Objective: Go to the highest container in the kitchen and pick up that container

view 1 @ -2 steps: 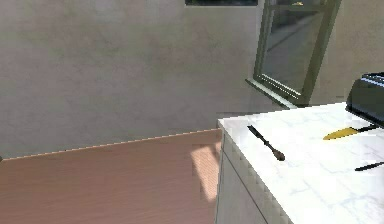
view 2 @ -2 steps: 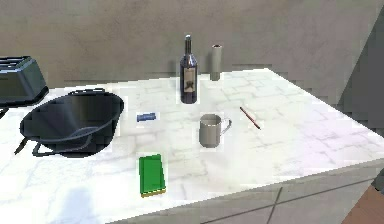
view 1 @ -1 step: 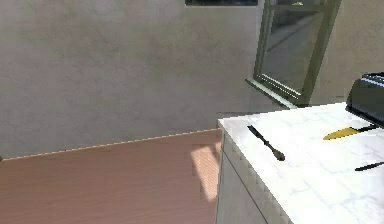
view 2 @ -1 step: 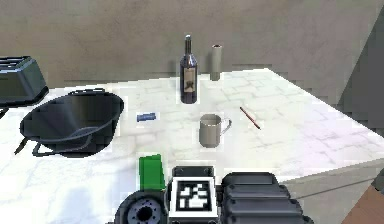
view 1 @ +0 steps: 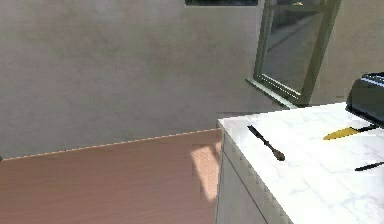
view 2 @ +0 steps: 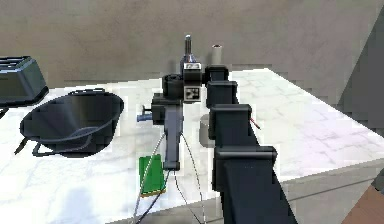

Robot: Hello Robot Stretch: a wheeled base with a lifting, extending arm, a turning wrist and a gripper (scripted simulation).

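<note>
While the task is calling for the highest container in the kitchen, the likeliest candidate is a dark bowl sitting on the white counter at the left of the arm side view, though I cannot tell whether it is really the highest one. Just right of it, in the middle of that frame, the gripper is hanging at the end of the dark arm. A small green thing is lying on the counter right by its fingers, so I cannot tell whether it is holding anything or how its fingers are set. A toaster is standing at the upper left, and a white cylinder and a dark upright thing are standing near the top centre. In the forward view a knife and a yellow object are lying at the lower right, below a window. Several things are threatening the pick, as I am judging it. The bowl's wide, sloping wall is offering thin fingers little purchase, so a hold on the rim could slip. A sideways approach could push the bowl along the smooth counter toward the toaster or the edge. The green thing could get swept along or caught.
</note>
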